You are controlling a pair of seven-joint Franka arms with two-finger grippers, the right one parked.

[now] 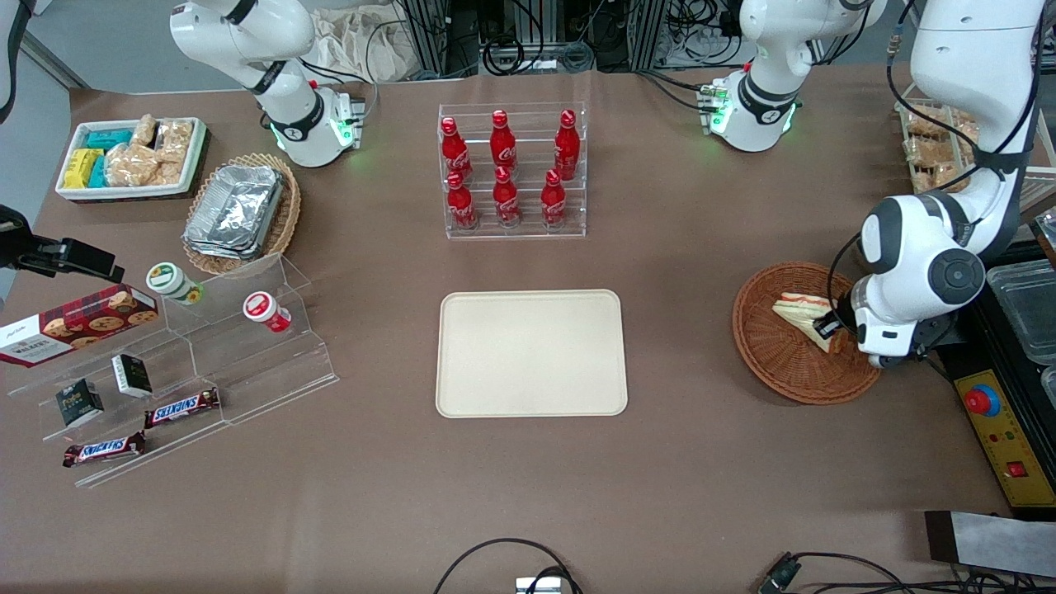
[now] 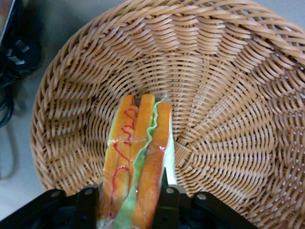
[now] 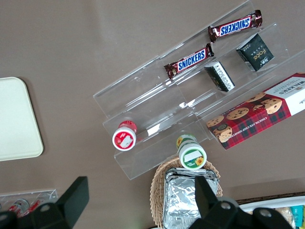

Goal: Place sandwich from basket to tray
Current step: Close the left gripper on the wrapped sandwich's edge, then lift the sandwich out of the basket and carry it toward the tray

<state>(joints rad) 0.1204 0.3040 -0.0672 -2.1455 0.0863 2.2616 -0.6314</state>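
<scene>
Here the triangular pale-bread sandwich (image 2: 138, 157) sits clamped between the gripper's (image 2: 128, 207) jaws, inside the round reddish-brown wicker basket (image 1: 775, 363); the cream rectangular tray (image 1: 530, 353) lies bare mid-frame.

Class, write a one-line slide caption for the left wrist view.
Gripper jaws closed on the sandwich, standing on edge inside the wicker basket.

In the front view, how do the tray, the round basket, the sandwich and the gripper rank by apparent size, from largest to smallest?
1. The tray, clearly the largest.
2. The basket, round and smaller than the tray.
3. The sandwich, lying in the basket.
4. The gripper, closed on the sandwich's end; mostly hidden by the arm, so its rank is unsure.
</scene>
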